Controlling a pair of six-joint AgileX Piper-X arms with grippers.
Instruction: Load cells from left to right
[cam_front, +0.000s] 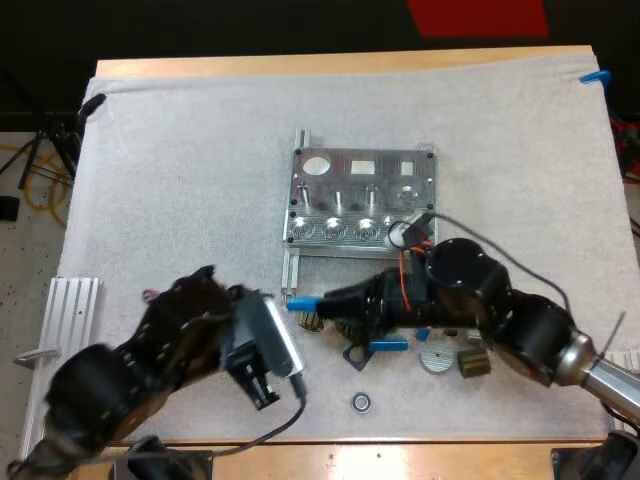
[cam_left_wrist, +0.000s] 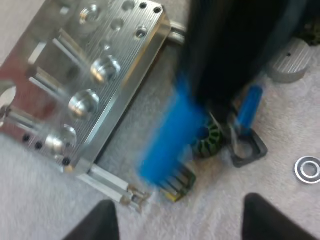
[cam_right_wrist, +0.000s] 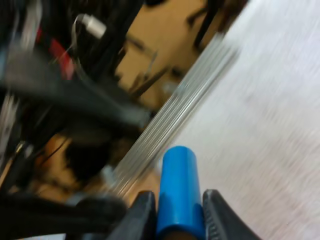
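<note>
Right wrist view: blue cylinder (cam_right_wrist: 177, 192) pinched between right gripper (cam_right_wrist: 179, 216) fingers.

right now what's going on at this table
The right gripper is shut on a blue cylinder, holding it just in front of the metal fixture's near left corner. The left gripper is open over the mat close by, holding nothing. No cylinder sits in the fixture yet; a second blue cylinder lies on the mat among small dark parts.
</note>
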